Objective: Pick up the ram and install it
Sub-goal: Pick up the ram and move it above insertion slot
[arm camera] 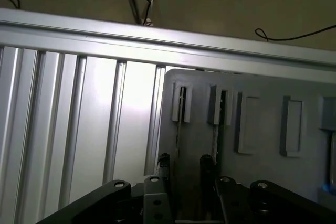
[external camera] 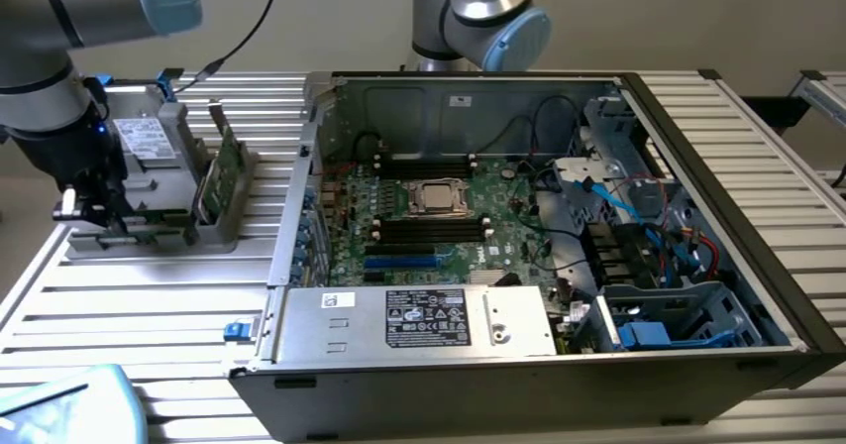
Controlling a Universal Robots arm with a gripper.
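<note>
We are looking at a slatted metal tabletop (external camera: 158, 305) that is carrying an open computer case (external camera: 529, 394), which is lying on its side and taking most of the exterior view's right and middle. Inside it the motherboard (external camera: 437, 216) is facing up, and a grey power supply (external camera: 423, 320) with a label is sitting along the near edge. The robot arm (external camera: 53, 28) is coming down at the exterior view's left, well apart from the case opening. Under it a grey holder (external camera: 146, 241) is standing on the tabletop just beside the case. In this holder a silver hard drive (external camera: 139, 142) with blue tabs is resting at the far end, and a taller green expansion card (external camera: 218, 171) is standing upright on the side nearer to the case. The claw (external camera: 103, 216) is hanging low over the holder's near end. In the wrist view its two dark fingers (arm camera: 164, 163) are standing spread and are pinching nothing. The ram (arm camera: 178, 124) is standing on its edge in one slot of the holder (arm camera: 262, 166), between the fingers of the claw (arm camera: 185, 161), and we are seeing a small gap on each side of it. Another thin stick (arm camera: 218, 116) is standing in the next slot, just beside.
</note>
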